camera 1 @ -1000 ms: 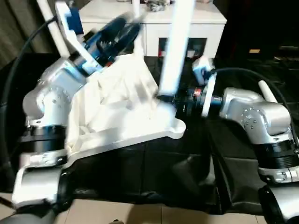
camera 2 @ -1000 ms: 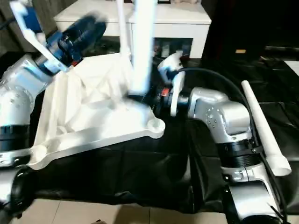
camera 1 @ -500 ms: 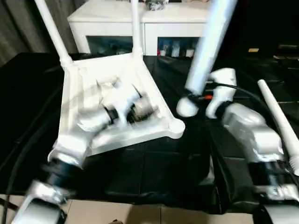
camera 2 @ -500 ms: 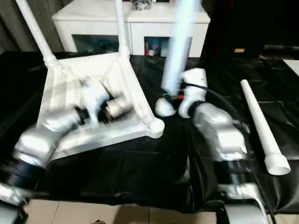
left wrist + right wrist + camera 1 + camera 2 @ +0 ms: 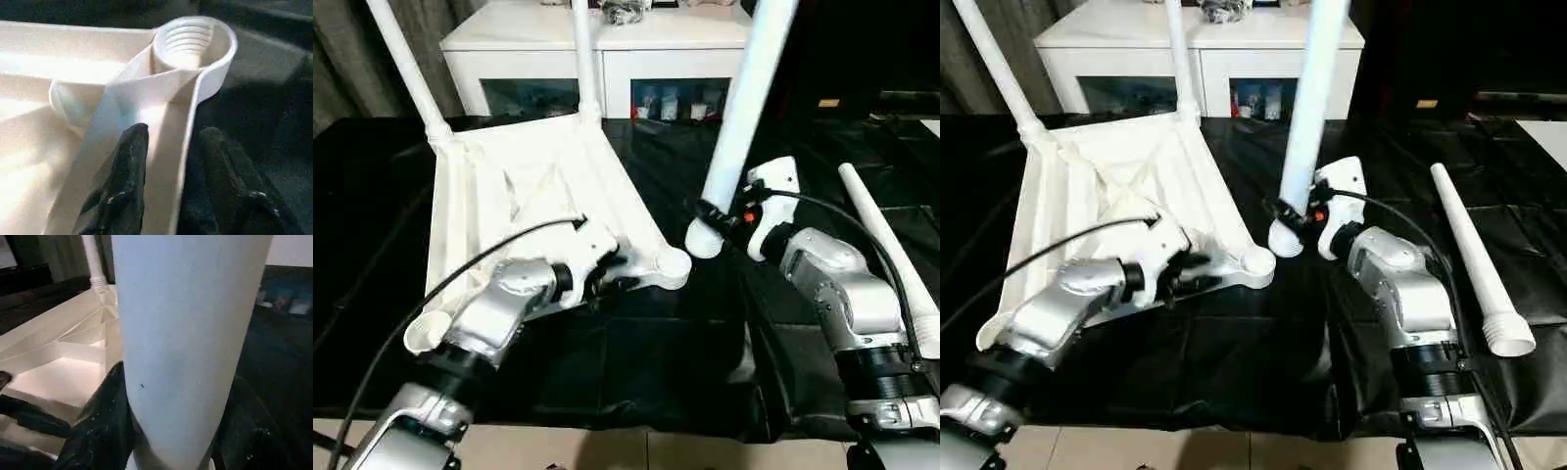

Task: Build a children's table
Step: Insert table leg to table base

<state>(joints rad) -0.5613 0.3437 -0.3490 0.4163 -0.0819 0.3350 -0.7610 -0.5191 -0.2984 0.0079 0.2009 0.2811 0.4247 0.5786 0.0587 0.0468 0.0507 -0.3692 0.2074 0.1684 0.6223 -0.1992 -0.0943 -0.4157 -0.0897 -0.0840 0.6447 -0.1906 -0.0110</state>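
Observation:
The white tabletop [image 5: 509,211] lies underside up on the black cloth. Two legs stand in its far corners [image 5: 406,69] [image 5: 582,59]. My left gripper [image 5: 625,282] is at the near right rim, just short of the empty corner socket [image 5: 193,41], with one finger pressed close on each side of the rim. My right gripper [image 5: 713,213] is shut on the thick end of a third leg [image 5: 744,108]. That leg leans up and away, and its foot hangs just right of that socket. A fourth leg [image 5: 1474,255] lies loose at the right.
A white cabinet with glass doors [image 5: 607,39] stands behind the table. The black cloth [image 5: 656,362] runs to the front edge, with floor tiles [image 5: 705,450] below. My left arm's black cable [image 5: 440,284] arcs over the tabletop's near part.
My left arm has swung down from above the tabletop to its near right rim, and its fingers have narrowed around it. The tabletop, flat before, still lies flat. The held leg has shifted right.

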